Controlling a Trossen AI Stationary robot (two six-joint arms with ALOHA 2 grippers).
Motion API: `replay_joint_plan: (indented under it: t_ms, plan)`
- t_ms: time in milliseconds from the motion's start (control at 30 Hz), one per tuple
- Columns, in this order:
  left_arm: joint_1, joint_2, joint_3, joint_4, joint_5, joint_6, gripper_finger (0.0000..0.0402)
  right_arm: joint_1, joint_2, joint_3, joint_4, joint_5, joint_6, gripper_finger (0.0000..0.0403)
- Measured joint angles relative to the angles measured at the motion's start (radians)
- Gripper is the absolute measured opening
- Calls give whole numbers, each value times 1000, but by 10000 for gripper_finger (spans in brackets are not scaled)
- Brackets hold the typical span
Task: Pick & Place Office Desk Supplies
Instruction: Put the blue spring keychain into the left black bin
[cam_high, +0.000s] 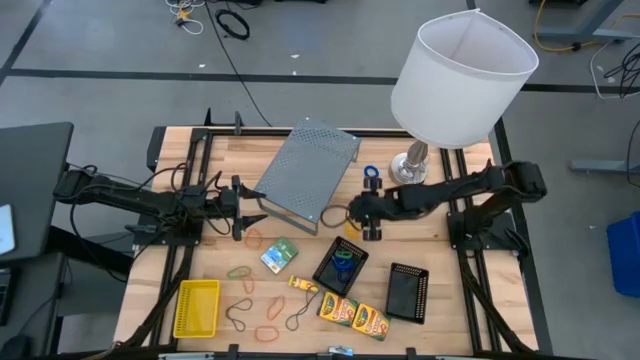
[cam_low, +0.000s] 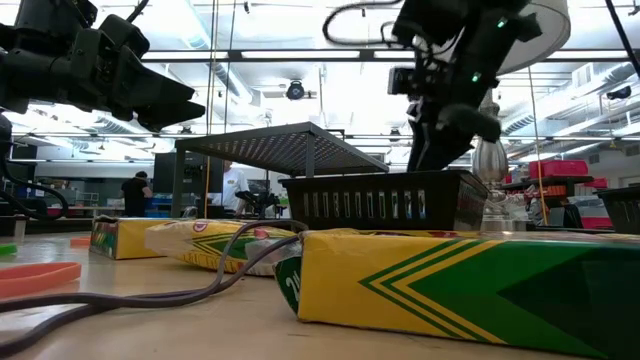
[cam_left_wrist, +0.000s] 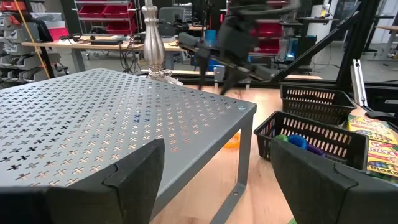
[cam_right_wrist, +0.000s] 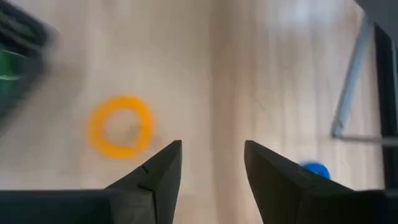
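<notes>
I see the right gripper (cam_right_wrist: 211, 163) above the surface (cam_right_wrist: 249, 68), jaws released and empty, near an orange loop (cam_right_wrist: 121, 126). Left gripper (cam_left_wrist: 214, 171) waits beside the rack (cam_left_wrist: 112, 118), jaws released.

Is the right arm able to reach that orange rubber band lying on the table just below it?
Probably yes. The right gripper hangs open over bare wood, with the orange rubber band lying flat just beside its fingers and nothing on top of it. The grey perforated shelf stands off to one side.

Blurred mesh tray (cam_right_wrist: 18, 37) at the right wrist view's edge.
</notes>
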Motion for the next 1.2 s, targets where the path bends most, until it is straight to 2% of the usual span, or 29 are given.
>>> replay_joint_plan:
  t_ms: [167,533,800,933,1200]
  plan:
    - [0,0,0,0,0,0,293,-109,0,0,-12,-3,-48,183]
    - [0,0,0,0,3,0,293,-321,0,-37,27,-120,-137,183]
    - [0,0,0,0,3,0,293,-396,5,-109,120,-151,-158,183]
    - [0,0,0,0,3,0,293,-421,11,-132,170,-202,-161,183]
    - [0,0,0,1,3,0,293,-452,44,-156,213,-206,-198,183]
